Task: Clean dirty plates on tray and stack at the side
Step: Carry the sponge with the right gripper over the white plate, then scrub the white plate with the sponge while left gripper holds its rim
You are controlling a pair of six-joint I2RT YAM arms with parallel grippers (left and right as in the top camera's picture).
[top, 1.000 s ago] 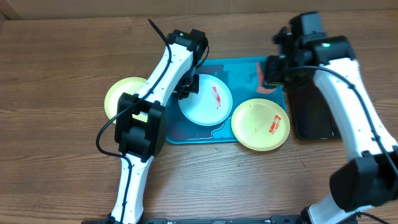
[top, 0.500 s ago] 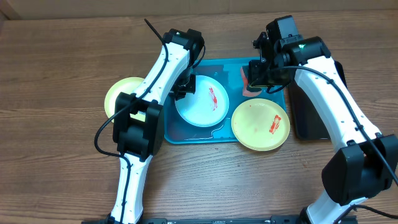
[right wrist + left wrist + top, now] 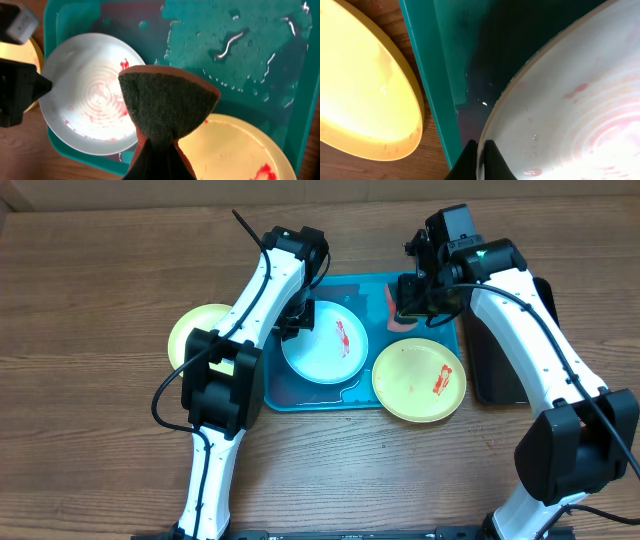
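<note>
Orange sponge (image 3: 167,107) with a dark green scrub face is pinched tight in your right gripper (image 3: 160,156). It hangs over the back right part of the teal tray (image 3: 145,12), where the floor has wet streaks on it. Your left gripper (image 3: 480,150) is clamped narrow on the rim of the light blue plate (image 3: 560,110). That plate sits in the tray's left half with red smears across it. Just outside the tray's left wall, one yellow plate (image 3: 360,85) lies on the wooden table (image 3: 100,460), partly under your left arm. The other yellow plate (image 3: 418,380) has a red smear and overlaps the tray's front right corner, right next to the blue one. Can't tell if those two touch.
</note>
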